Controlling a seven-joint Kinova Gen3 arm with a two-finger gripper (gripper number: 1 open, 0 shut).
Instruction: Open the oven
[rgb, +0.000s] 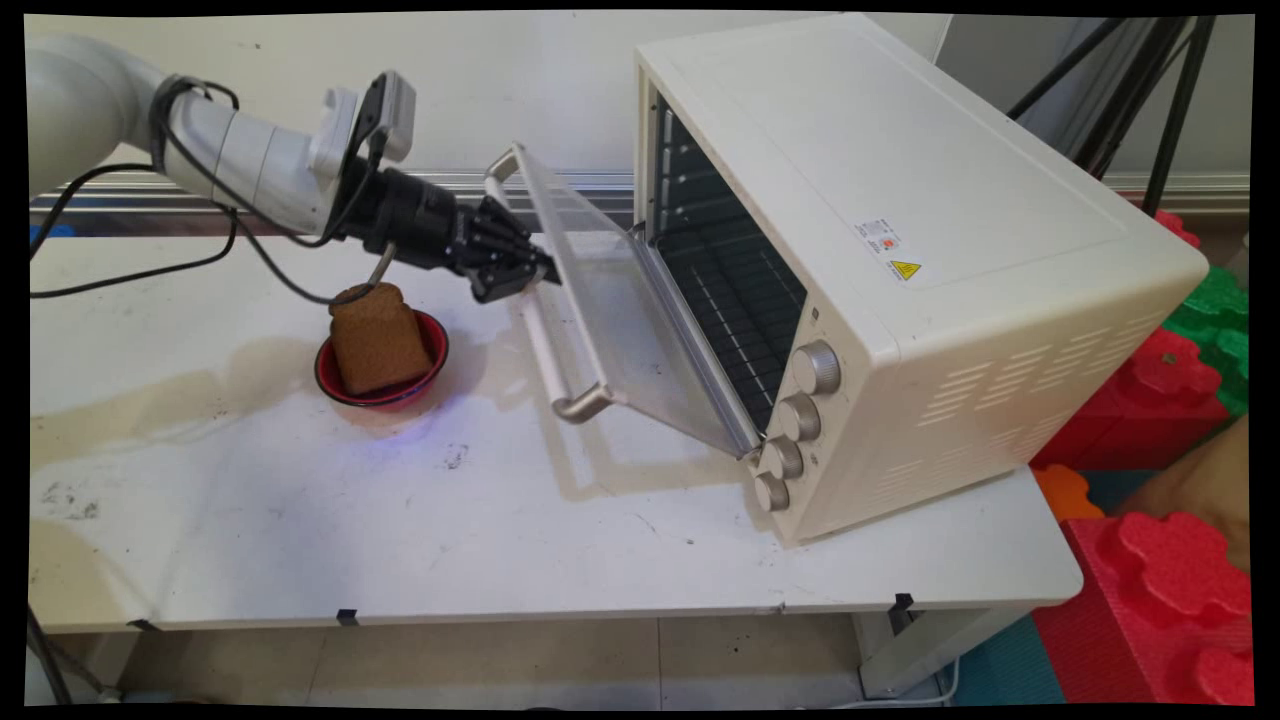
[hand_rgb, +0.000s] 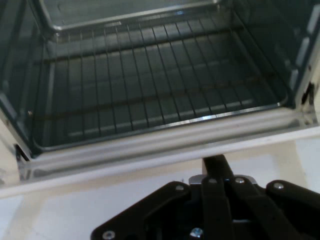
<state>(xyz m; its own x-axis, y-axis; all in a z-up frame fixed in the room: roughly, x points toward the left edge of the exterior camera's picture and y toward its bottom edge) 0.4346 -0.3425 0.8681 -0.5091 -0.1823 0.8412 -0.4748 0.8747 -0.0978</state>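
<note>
main view showed a red bowl (rgb: 383, 375) on the white table (rgb: 300, 520), holding one brown slice of bread (rgb: 377, 338) that stood upright and leaned against the bowl's far side. at about 3 o'clock from the bowl stood a cream toaster oven (rgb: 900, 270) with its glass door (rgb: 610, 310) hanging half open, tilted down toward the bowl, and a wire rack (rgb: 735, 310) inside; we saw nothing on the rack. four knobs (rgb: 795, 425) ran down the oven's front corner.

we found the gripper (rgb: 520, 275) at about 1 o'clock from the bowl, above the table and apart from the bread, its tips right at the outer face of the door, near the door's handle (rgb: 545, 345). in the hand view the fingers (hand_rgb: 216, 167) lay pressed together, closed on nothing, pointing at the door's lower edge, with the rack beyond. the open door stood between the gripper and the oven's cavity. red and green foam blocks (rgb: 1160, 560) lay on the floor past the table's right end.
</note>
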